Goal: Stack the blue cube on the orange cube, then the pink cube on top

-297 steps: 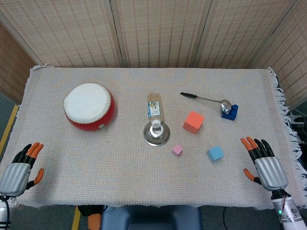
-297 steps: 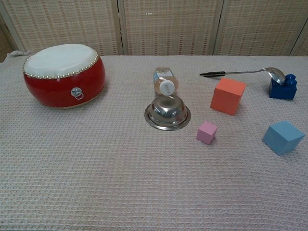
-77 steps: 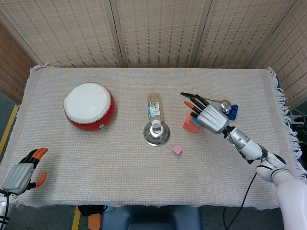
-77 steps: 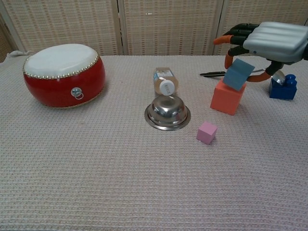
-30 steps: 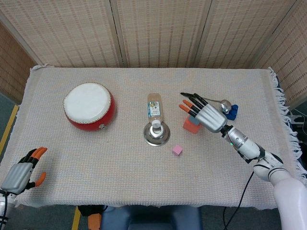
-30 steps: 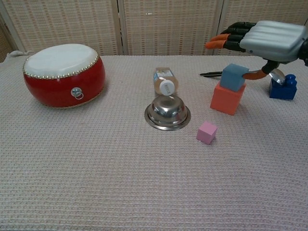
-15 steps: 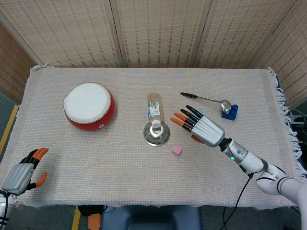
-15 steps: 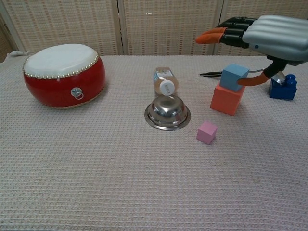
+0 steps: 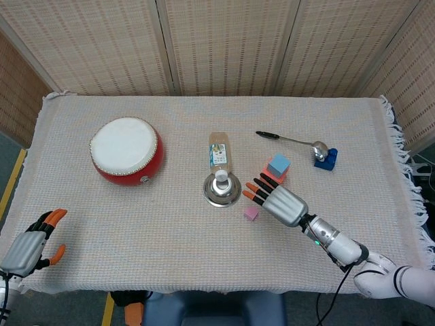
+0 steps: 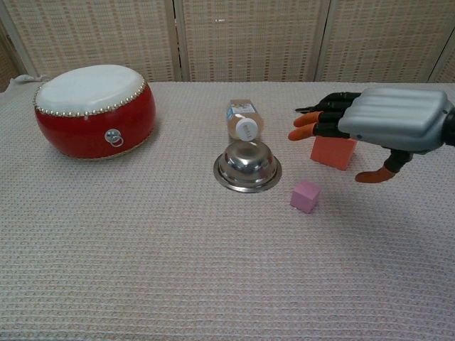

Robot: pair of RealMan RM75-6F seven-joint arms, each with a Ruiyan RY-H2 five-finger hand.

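Robot hand (image 9: pixel 280 204) now nearer bowl (image 9: pixel 222 189)

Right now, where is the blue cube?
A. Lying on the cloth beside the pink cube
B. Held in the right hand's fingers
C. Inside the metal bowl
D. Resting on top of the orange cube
D. The head view shows the blue cube sitting on the orange cube, while the right hand hovers open near the pink cube, holding nothing.
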